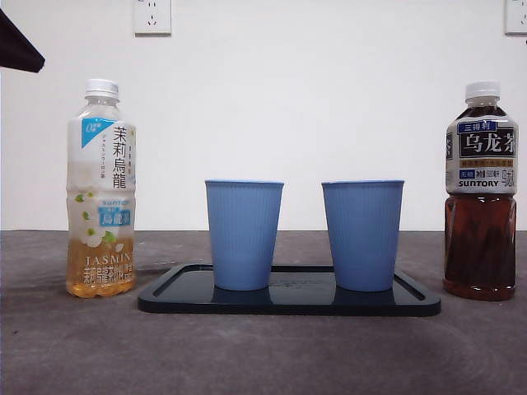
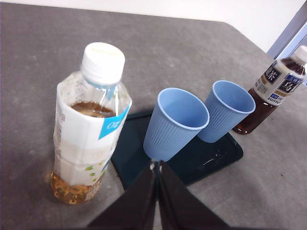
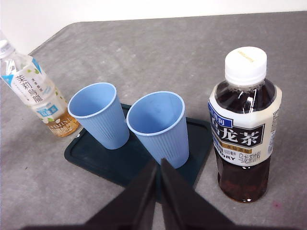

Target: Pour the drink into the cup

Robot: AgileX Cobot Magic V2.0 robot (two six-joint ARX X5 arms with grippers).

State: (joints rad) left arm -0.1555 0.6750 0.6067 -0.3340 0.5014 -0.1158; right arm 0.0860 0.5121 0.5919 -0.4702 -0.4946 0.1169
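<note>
Two blue ribbed cups (image 1: 244, 234) (image 1: 363, 234) stand upright side by side on a black tray (image 1: 288, 300). A jasmine tea bottle (image 1: 100, 191) with a white cap stands left of the tray, holding a little pale amber drink. A dark oolong tea bottle (image 1: 482, 193), capped and nearly full, stands to the tray's right. My left gripper (image 2: 155, 165) is shut and empty, hovering near the jasmine bottle (image 2: 88, 124) and the nearer cup (image 2: 173, 123). My right gripper (image 3: 159, 164) is shut and empty, held high, short of the tray. Both cups look empty.
The grey tabletop (image 1: 263, 354) runs up to a white wall with power sockets (image 1: 152, 16). A black arm tip (image 1: 18, 45) shows at the front view's top left corner.
</note>
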